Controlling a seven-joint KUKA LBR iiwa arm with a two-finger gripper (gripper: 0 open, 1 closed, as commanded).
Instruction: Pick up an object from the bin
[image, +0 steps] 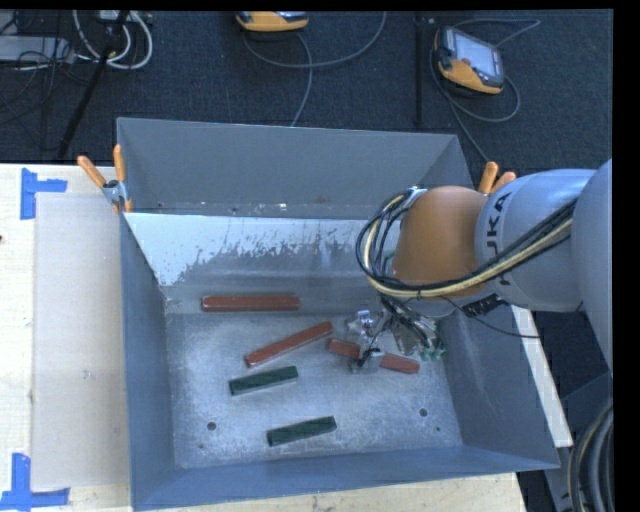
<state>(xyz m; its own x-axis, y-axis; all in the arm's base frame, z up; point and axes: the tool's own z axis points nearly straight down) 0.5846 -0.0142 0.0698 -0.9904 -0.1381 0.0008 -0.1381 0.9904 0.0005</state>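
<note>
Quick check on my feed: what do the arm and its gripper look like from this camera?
The arm is a thick, rounded, pale grey link with dark lettering reading "UKA" near the wrist. A smooth orange cover, dome-shaped, sits over the wrist, with black and yellowish cables looped around it. The gripper is small and metallic, with thin wires beside it.

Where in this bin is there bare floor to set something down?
Bare: the left strip between the bin wall and the upper green bar; the front right corner past the lower green bar. Crowded: round the gripper, among red bars.
</note>
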